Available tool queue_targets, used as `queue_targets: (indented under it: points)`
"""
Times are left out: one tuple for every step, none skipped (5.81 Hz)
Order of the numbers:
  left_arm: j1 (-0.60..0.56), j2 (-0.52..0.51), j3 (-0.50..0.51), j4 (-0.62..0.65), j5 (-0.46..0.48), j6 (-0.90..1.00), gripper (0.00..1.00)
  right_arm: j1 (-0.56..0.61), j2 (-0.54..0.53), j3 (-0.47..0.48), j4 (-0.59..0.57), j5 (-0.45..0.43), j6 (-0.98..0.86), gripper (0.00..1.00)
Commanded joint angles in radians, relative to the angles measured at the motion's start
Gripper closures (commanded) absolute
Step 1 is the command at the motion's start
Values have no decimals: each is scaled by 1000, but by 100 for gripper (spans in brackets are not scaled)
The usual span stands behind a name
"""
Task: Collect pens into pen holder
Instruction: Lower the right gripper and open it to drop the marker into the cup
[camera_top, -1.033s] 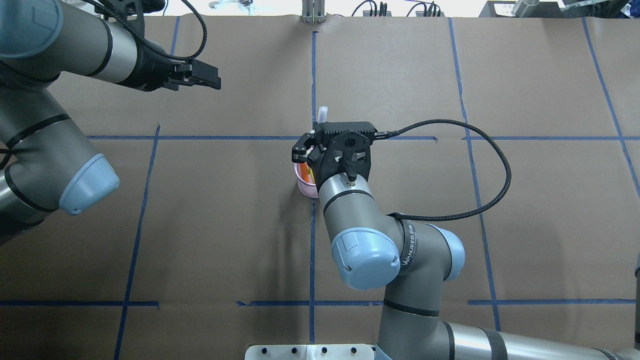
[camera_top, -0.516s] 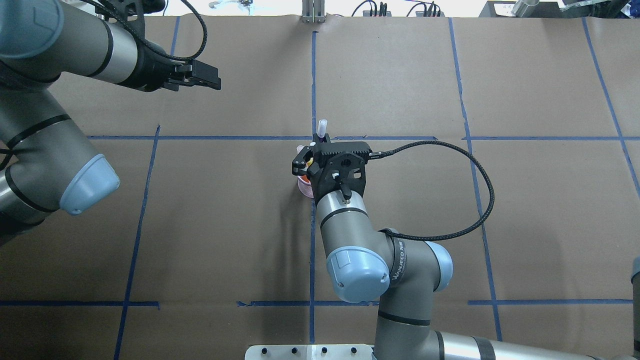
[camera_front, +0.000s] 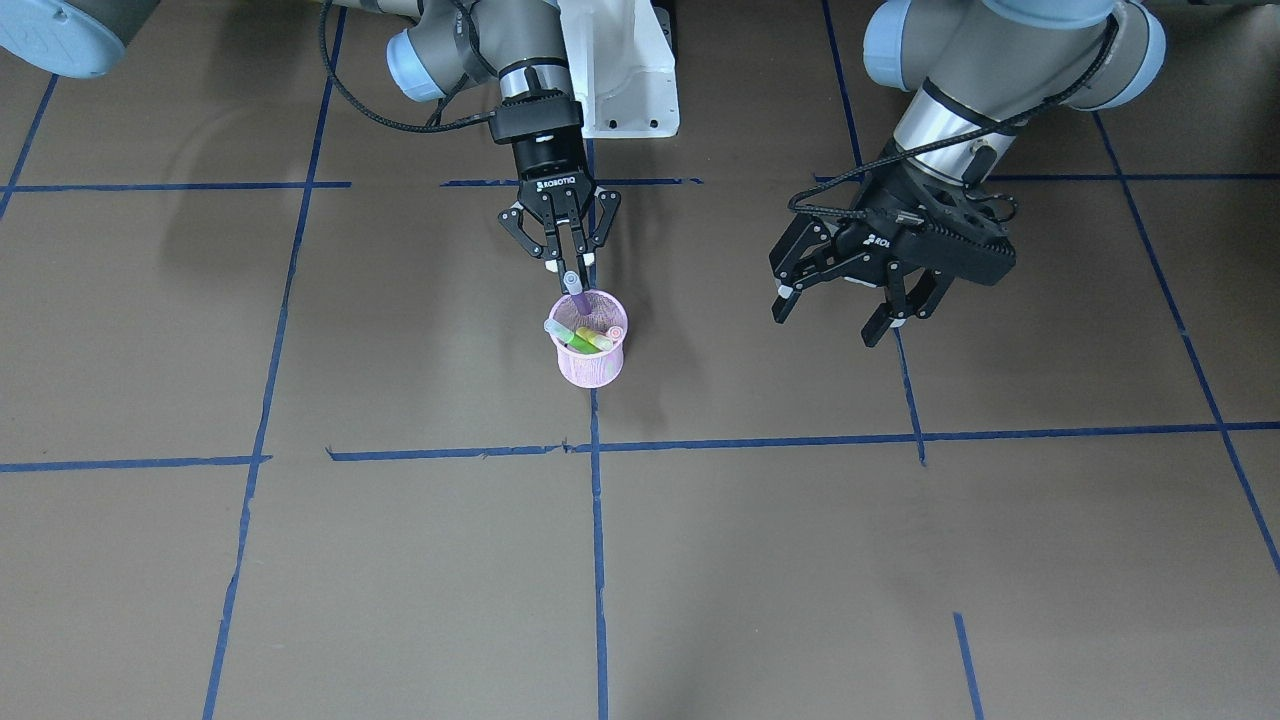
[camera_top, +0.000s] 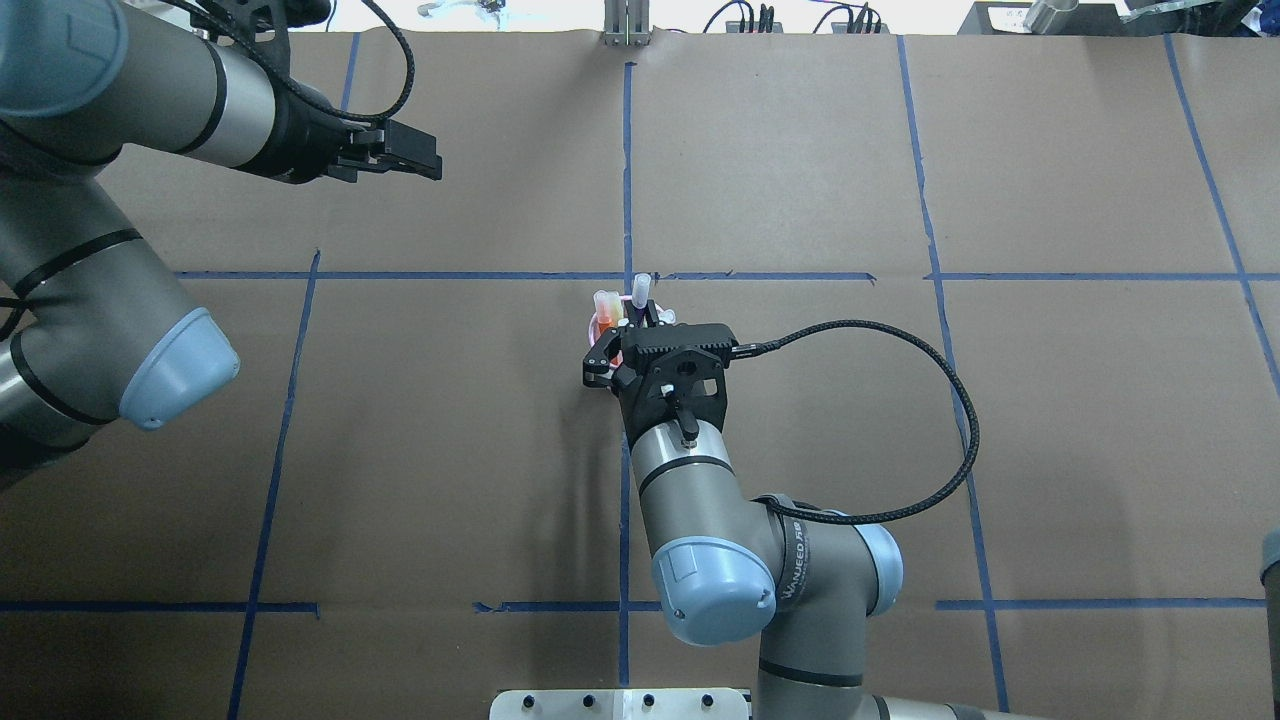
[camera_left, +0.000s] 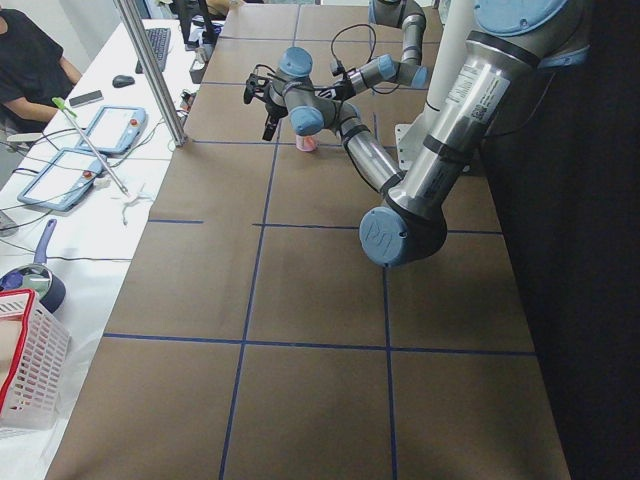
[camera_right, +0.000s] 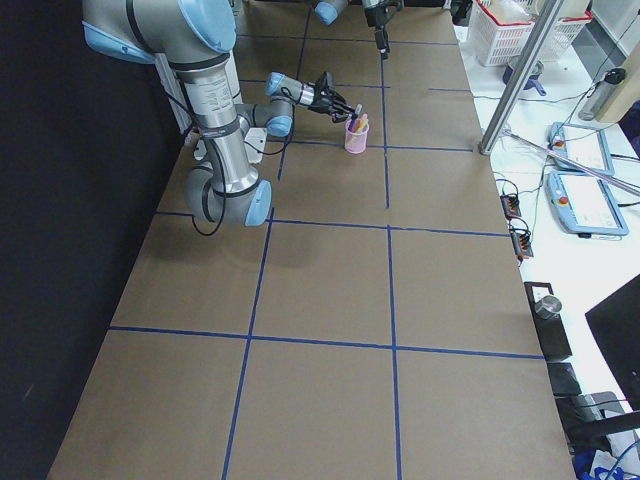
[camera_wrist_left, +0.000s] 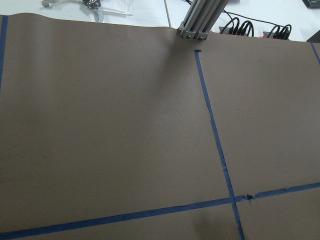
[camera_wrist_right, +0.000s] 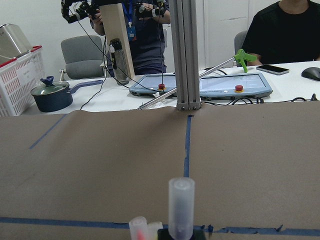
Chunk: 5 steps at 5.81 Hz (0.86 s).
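Note:
The pen holder (camera_front: 592, 368), a pink mesh cup, stands near the table's middle and holds several pens (camera_front: 585, 338), orange, yellow and green. My right gripper (camera_front: 571, 268) reaches level from the robot's side and is shut on the purple pen (camera_front: 574, 287), which stands upright with its lower end inside the cup. Its pale cap (camera_top: 641, 287) sticks up beside the other caps (camera_top: 601, 300) and fills the bottom centre of the right wrist view (camera_wrist_right: 181, 200). My left gripper (camera_front: 835, 318) is open and empty, hovering off to the robot's left.
Brown paper with blue tape lines (camera_top: 626, 150) covers the table. A metal post (camera_wrist_right: 182, 55) stands at the far edge, with operators' desks behind it. A white base plate (camera_front: 620, 70) lies at the robot's side. The left wrist view shows paper and tape.
My right gripper has drawn back toward the robot and come down, lowering the purple pen though its cap is still above the other pens' caps. The left arm has not moved.

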Motion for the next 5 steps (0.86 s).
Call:
queue_targets:
  points:
    - [0, -2, 0, 0, 0, -1, 0, -3, -1, 5, 1, -6, 1, 8]
    - [0, 0, 2, 0, 0, -1, 0, -1, 1, 20, 2, -7, 2, 2]
    - [0, 0, 2, 0, 0, -1, 0, 3, -6, 82, 2, -6, 1, 2]
    - [-2, 0, 2, 0, 0, -1, 0, 17, -10, 159, -2, 4, -4, 2]
    - [-2, 0, 2, 0, 0, -1, 0, 60, -15, 173, -1, 80, 2, 2]
